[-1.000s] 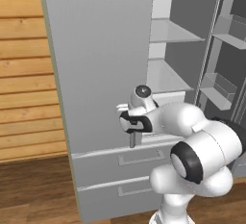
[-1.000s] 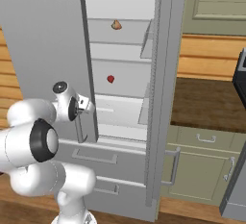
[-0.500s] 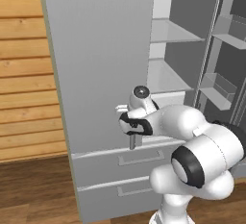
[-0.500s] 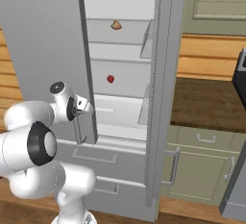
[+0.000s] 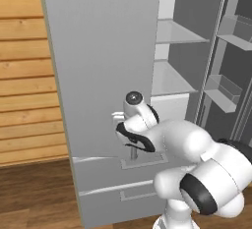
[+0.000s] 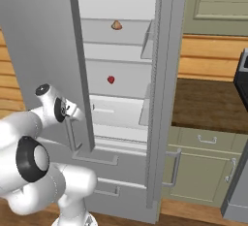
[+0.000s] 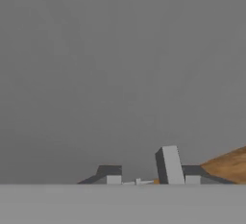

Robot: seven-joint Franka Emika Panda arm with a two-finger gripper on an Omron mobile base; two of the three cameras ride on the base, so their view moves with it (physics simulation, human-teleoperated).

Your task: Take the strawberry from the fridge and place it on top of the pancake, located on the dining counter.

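The fridge (image 6: 121,99) is seen with its left door (image 5: 98,75) swung partly out, further than a second ago, so more of the shelves is exposed. The pincer (image 6: 73,121) is clamped shut on the door's handle (image 6: 71,134), as it already was a second ago. The strawberry (image 6: 111,79) is seen lying on a middle shelf, beyond and above the pincer, untouched. By this the way in is judged nearly clear.
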